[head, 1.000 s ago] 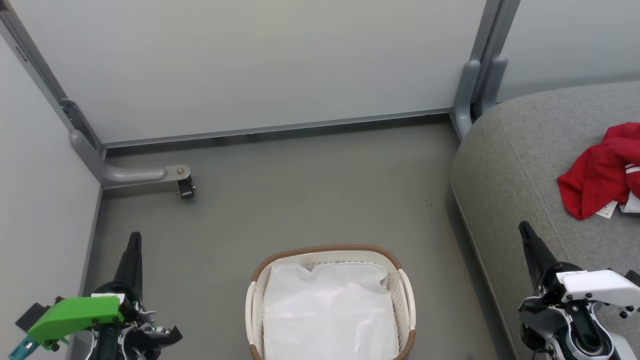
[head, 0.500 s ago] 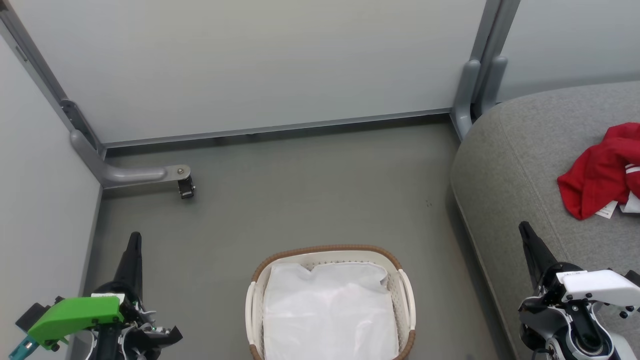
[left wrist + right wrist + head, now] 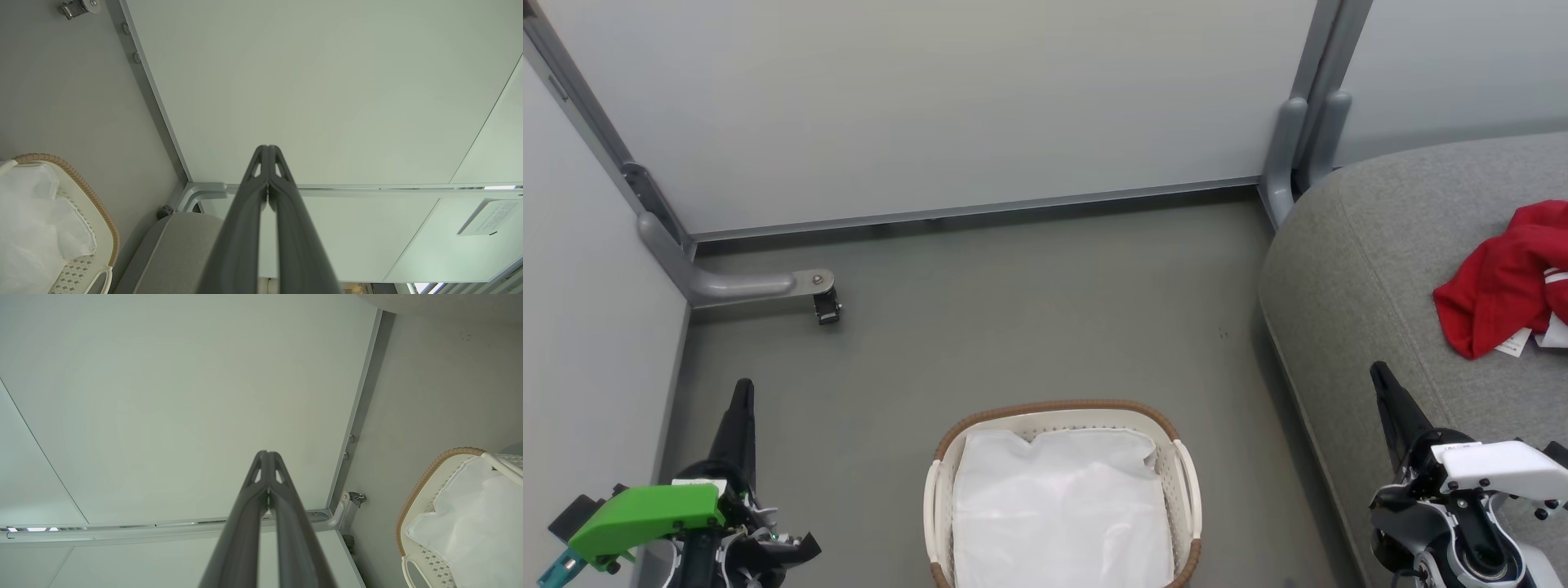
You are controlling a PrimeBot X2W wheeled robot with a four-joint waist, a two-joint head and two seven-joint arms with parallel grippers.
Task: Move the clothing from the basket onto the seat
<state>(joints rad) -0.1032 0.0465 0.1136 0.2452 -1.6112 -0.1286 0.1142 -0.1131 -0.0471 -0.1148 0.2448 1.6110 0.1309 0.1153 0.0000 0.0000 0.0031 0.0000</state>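
my left gripper: fingers pressed together, empty
my right gripper: pressed together too, empty, by seat edge
clothing: red heap on seat
basket: on floor, white liner inside

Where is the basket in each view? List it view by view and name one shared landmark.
Head view: basket at bottom centre, its near end cut off by the bottom edge.
Left wrist view: basket at the lower left, cut off by the left and bottom edges.
Right wrist view: basket at the lower right, cut off by the right and bottom edges.
Shared landmark: the white liner lying inside it.
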